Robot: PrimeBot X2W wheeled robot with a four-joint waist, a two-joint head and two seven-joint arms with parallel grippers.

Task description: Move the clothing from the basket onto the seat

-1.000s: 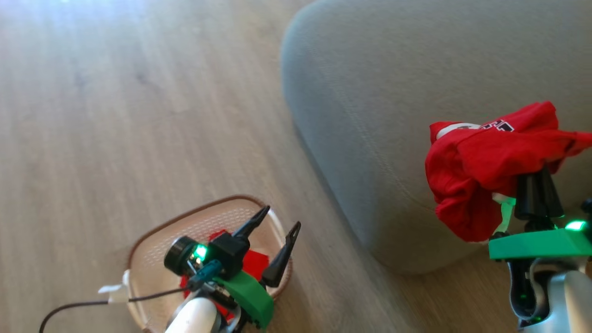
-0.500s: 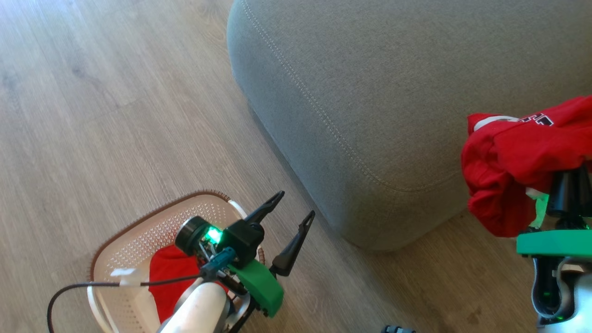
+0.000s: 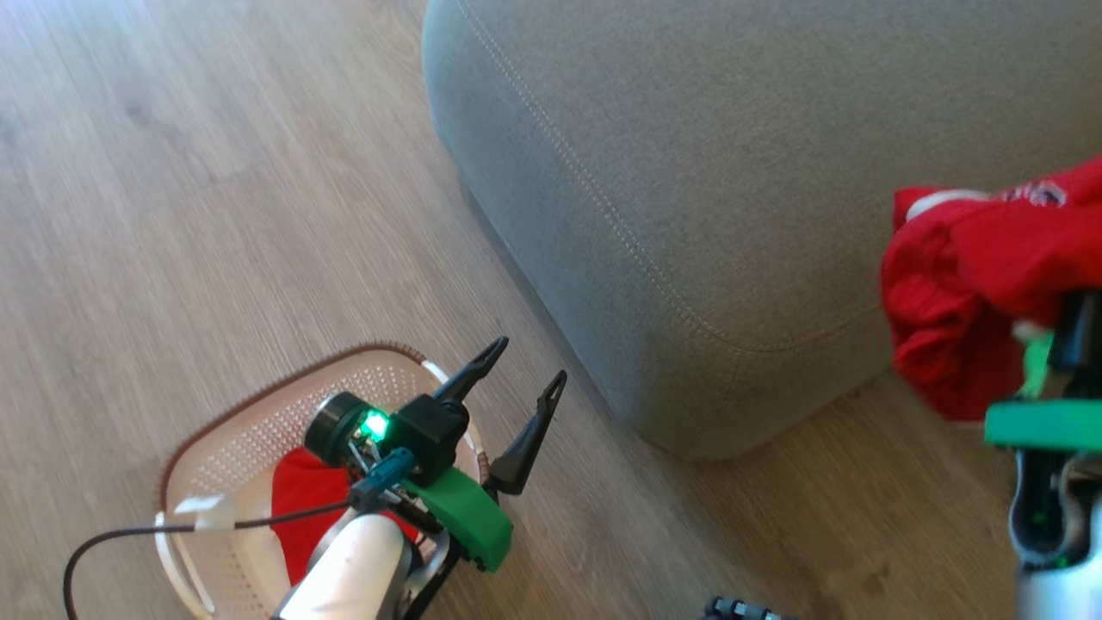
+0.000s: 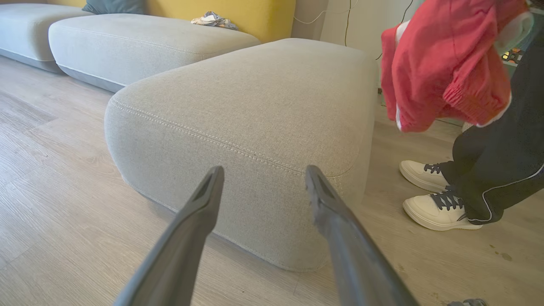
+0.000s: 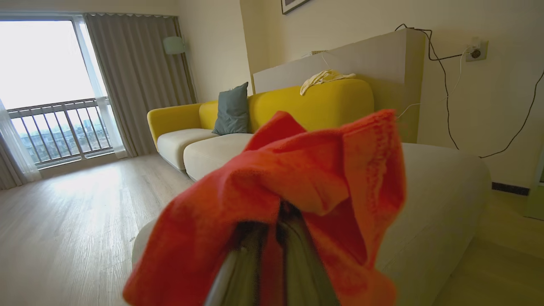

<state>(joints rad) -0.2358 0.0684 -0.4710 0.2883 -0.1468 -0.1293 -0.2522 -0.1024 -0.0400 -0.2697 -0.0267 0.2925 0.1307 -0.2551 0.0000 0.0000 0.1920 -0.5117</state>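
Note:
A bunched red garment (image 3: pixel 973 284) with white trim hangs at the right edge of the head view, in front of the near edge of the grey seat (image 3: pixel 732 155). My right gripper (image 5: pixel 278 221) is shut on this clothing (image 5: pixel 297 187), which drapes over its fingers. The same garment (image 4: pixel 442 63) hangs in the air at the upper right of the left wrist view. The cream basket (image 3: pixel 215 448) sits on the floor at lower left with another red piece (image 3: pixel 301 508) inside. My left gripper (image 3: pixel 527 379) is open and empty above the basket's right rim, pointing at the seat (image 4: pixel 255 110).
A person's legs in dark trousers and white trainers (image 4: pixel 437 199) stand on the wooden floor (image 3: pixel 215 215) right of the seat. A yellow sofa with a grey-blue cushion (image 5: pixel 231 108) runs behind it. A black cable (image 3: pixel 129 538) trails from my left arm.
The head camera has swung, so the seat and basket sit differently in the picture. My right gripper still holds the red garment, now a little further right and higher in view. Left gripper stays open.

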